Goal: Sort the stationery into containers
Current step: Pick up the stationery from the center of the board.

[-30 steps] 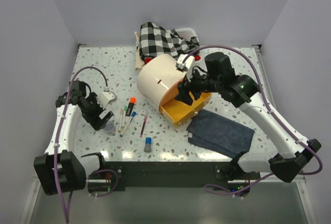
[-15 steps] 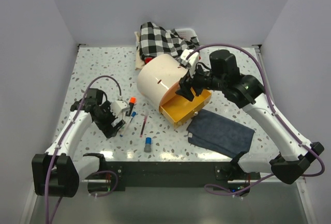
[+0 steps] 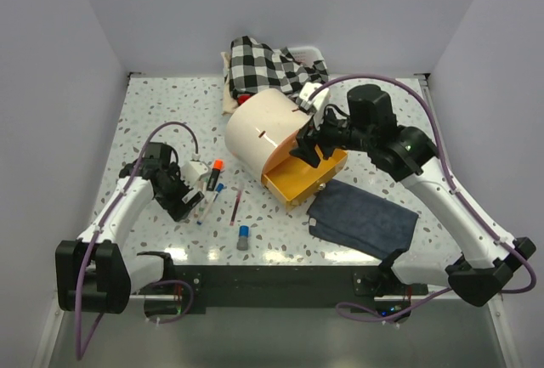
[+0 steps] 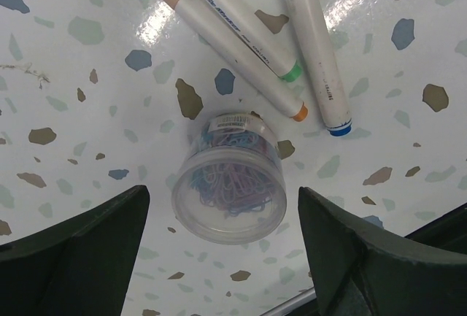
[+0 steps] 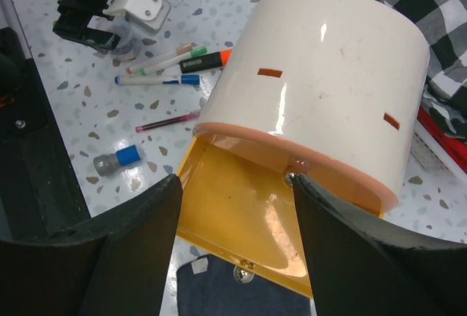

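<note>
L gripper [image 3: 188, 190] had swung in from the left edge of the desk [image 3: 153, 104] and straddled the clear clip pot [image 4: 229, 188] nr the front-left corner, jaws wide, apparently not touching. Pickup prob. next. R gripper [image 3: 308, 144] hung open over the pulled-out yellow drawer [image 3: 309, 181].

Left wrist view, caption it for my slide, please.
Open left gripper straddling a clear round pot of paper clips, pens lying just beyond it.

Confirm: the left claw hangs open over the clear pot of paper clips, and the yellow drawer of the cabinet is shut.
Not shut: the right wrist view shows the yellow drawer of the cabinet pulled open. The left claw hangs open over the clear pot of paper clips.
</note>
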Controlling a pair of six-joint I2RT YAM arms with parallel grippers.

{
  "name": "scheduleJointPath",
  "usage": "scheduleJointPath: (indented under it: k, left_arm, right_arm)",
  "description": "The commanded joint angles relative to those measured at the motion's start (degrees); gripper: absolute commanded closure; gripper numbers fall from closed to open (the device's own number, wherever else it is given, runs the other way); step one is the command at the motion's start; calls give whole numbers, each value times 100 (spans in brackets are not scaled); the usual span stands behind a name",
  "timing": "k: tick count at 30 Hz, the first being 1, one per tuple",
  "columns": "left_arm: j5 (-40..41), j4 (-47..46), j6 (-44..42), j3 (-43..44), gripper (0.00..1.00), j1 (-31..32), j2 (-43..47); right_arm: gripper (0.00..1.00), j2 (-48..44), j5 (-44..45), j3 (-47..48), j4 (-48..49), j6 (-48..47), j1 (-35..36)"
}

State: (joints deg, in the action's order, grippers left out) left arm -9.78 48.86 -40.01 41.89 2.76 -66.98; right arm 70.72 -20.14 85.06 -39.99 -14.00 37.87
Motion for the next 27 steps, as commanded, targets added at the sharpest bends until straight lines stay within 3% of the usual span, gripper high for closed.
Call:
scheduleJointPath:
  k: [1, 10, 11, 13, 14, 15, 18, 24, 27]
  left_arm:
    - [-76, 35, 28, -5, 16, 22, -43]
    - [-164, 106, 160, -190, 20, 31, -105]
    - [-191, 115, 186, -155, 24, 31, -105]
    - [-322, 176, 221, -32, 41, 31, -113]
    - [-384, 342, 256, 195, 48, 31, -113]
    - [-454, 456, 257, 353, 63, 31, -96]
    - [-726, 966, 240, 1205, 77, 31, 9]
    - [-1648, 2618, -340, 3419, 80, 40, -367]
    - [-1895, 2664, -261, 4369, 83, 171, -342]
  right_arm:
    - [34, -199, 124, -68, 219, 20, -25]
    - [34, -357, 160, -314, 334, 20, -43]
    - [34, -357, 168, -332, 334, 20, -51]
    - [34, -409, 221, -349, 351, 11, -69]
    - [34, -427, 239, -358, 360, 11, -78]
    - [34, -453, 282, -376, 369, 11, -95]
    - [34, -541, 388, -498, 430, 64, -209]
    - [34, -682, 564, -718, 553, 213, -569]
    - [34, -735, 704, -780, 623, 327, -815]
